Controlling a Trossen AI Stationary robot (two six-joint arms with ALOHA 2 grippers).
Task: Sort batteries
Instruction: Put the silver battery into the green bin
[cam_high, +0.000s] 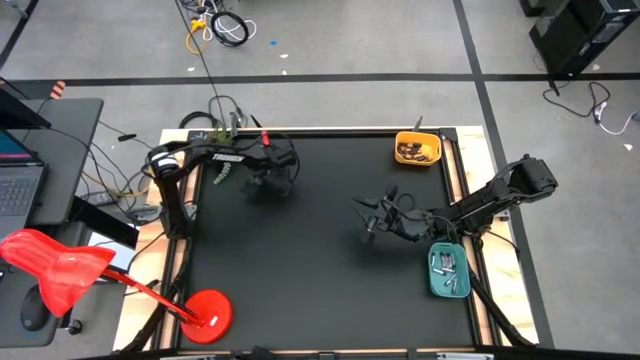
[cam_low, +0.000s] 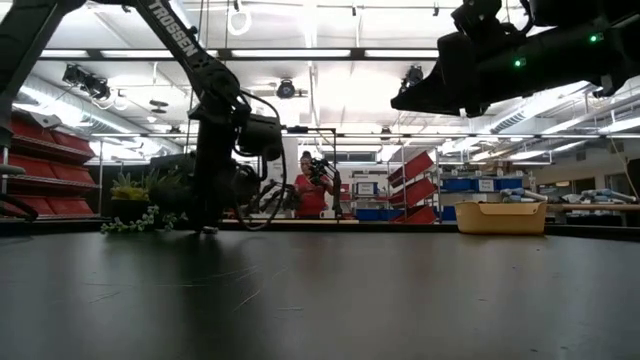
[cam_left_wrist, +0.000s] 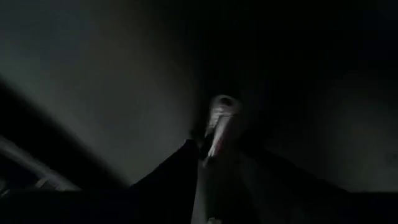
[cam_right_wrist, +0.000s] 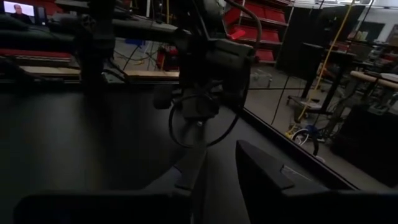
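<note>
My left gripper (cam_high: 270, 183) is down at the black mat in the table's far-left part. In the left wrist view a small silvery-white battery (cam_left_wrist: 219, 124) shows at its dark fingertips (cam_left_wrist: 186, 158), which stand close together. My right gripper (cam_high: 372, 215) hangs over the middle-right of the mat, lifted off it, with its fingers (cam_right_wrist: 267, 180) apart and nothing between them. The yellow tray (cam_high: 417, 148) at the far right holds dark batteries. The teal tray (cam_high: 448, 270) at the near right holds silvery ones. My left gripper has the silvery-white battery (cam_left_wrist: 217, 134) pinched between its two fingertips, and one end of it sticks out beyond them. The view is dark, so I cannot tell whether the battery is clear of the mat.
Both trays sit along the mat's right edge, the yellow tray (cam_low: 500, 217) farther away. The mat (cam_high: 300, 270) is bare between and before the arms. A red lamp (cam_high: 205, 310) stands on the near-left corner. Cables lie beyond the far edge. A person (cam_low: 310, 190) stands far behind the table.
</note>
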